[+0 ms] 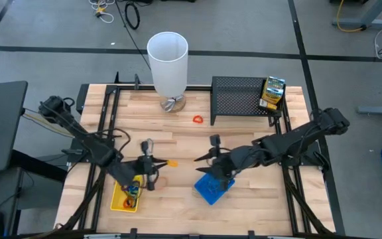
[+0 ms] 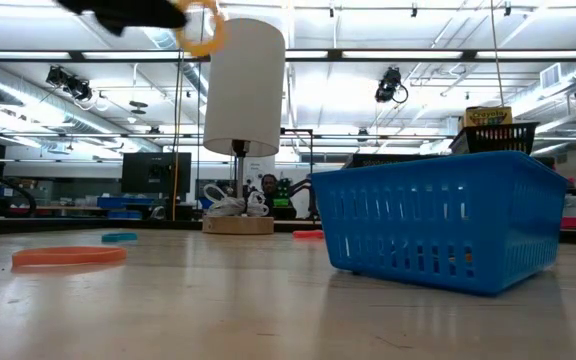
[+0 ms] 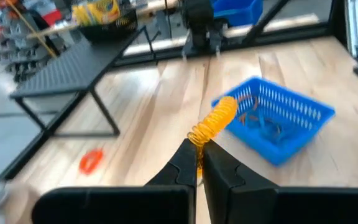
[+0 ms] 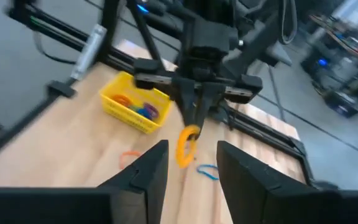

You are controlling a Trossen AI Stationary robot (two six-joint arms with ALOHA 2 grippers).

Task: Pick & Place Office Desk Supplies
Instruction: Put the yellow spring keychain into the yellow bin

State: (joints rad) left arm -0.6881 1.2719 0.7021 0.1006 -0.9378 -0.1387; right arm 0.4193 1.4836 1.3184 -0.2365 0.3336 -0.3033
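I am seeing the left gripper [image 3: 199, 163] pinching an orange rubber band [image 3: 214, 122] between its nearly closed fingers; the loop is sticking out just past the tips, lifted clear of the bench [image 1: 184, 136]; the yellow tray [image 1: 125, 194] holding coloured bands is sitting just behind and below this gripper, and the blue tray [image 3: 276, 116] is lying ahead of it, near but apart; a red-orange band [image 3: 91, 160] is lying on the bench off to one side, beside the black mesh rack [image 3: 67, 71]. I am seeing the right gripper [image 4: 191, 163] hovering at the blue tray with its fingers spread apart and holding nothing; the orange band is hanging in front of it, between the two grippers.
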